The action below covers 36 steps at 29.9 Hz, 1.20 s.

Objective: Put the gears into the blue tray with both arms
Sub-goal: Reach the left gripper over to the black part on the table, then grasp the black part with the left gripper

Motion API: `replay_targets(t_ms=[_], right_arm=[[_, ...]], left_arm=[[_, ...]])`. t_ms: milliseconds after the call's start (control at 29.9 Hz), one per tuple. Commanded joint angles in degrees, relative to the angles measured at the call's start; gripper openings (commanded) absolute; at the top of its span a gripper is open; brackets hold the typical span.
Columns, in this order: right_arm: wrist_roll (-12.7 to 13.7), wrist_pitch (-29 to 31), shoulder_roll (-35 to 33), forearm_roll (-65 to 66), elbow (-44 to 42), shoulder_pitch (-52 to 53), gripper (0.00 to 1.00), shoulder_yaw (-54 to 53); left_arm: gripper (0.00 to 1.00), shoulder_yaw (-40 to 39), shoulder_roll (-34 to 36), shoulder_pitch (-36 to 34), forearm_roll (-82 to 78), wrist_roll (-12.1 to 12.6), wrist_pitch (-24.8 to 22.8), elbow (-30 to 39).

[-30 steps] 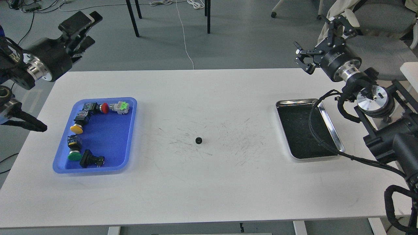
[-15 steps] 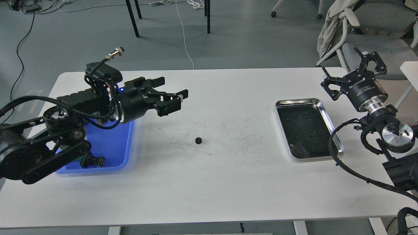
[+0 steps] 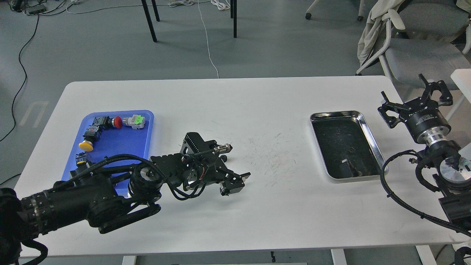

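One gear (image 3: 224,158), a tiny black disc, lies on the white table near its middle, half hidden behind my left wrist. My left arm reaches low across the table from the lower left, and its gripper (image 3: 235,183) stands open just near-right of the gear with nothing between its fingers. The blue tray (image 3: 146,125) sits at the left with coloured push-buttons (image 3: 117,122) inside; my left arm covers its near end. My right gripper (image 3: 412,97) hangs open and empty beyond the table's right edge.
A shiny steel tray (image 3: 369,134) with a dark bottom rests at the right, empty, with only reflections in it. Scuff marks cover the table's centre. A grey chair (image 3: 415,51) and table legs stand behind the table.
My left arm has swung down and rightward off the blue tray, so its gripper now sits low by the gear. The right gripper drifted right and lower.
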<state>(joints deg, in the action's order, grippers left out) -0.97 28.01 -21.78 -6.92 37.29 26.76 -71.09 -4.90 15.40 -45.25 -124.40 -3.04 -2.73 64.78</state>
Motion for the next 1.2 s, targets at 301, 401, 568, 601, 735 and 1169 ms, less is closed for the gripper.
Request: replay_targets(t_ms=[301, 401, 568, 601, 735, 1169], right_arm=[[0.0, 0.0, 0.1, 0.0, 0.0, -1.9, 0.98, 0.3], [0.0, 0.0, 0.1, 0.0, 0.0, -2.2, 0.98, 0.7], [0.0, 0.0, 0.3, 0.0, 0.3, -2.4, 0.98, 1.0], [0.0, 0.0, 0.3, 0.0, 0.4, -2.4, 0.98, 1.0], [0.0, 0.0, 0.3, 0.0, 0.4, -2.4, 0.98, 1.1], [0.0, 0.0, 0.3, 0.0, 0.5, -2.6, 0.98, 1.2]], left_arm=[[0.86, 1.1, -1.9, 0.8, -0.3, -0.6, 3.4, -9.4], [0.77, 1.1, -1.8, 0.8, 0.2, -0.6, 3.4, -9.4], [0.59, 1.1, -1.6, 0.7, 2.6, -0.6, 3.3, -9.4], [0.51, 1.1, -1.6, 0.8, 2.6, -0.6, 3.3, -9.4], [0.41, 1.1, -1.6, 0.8, 2.8, -0.7, 3.3, -9.4], [0.08, 0.2, -0.2, 0.2, 8.6, -1.4, 3.4, -6.7]])
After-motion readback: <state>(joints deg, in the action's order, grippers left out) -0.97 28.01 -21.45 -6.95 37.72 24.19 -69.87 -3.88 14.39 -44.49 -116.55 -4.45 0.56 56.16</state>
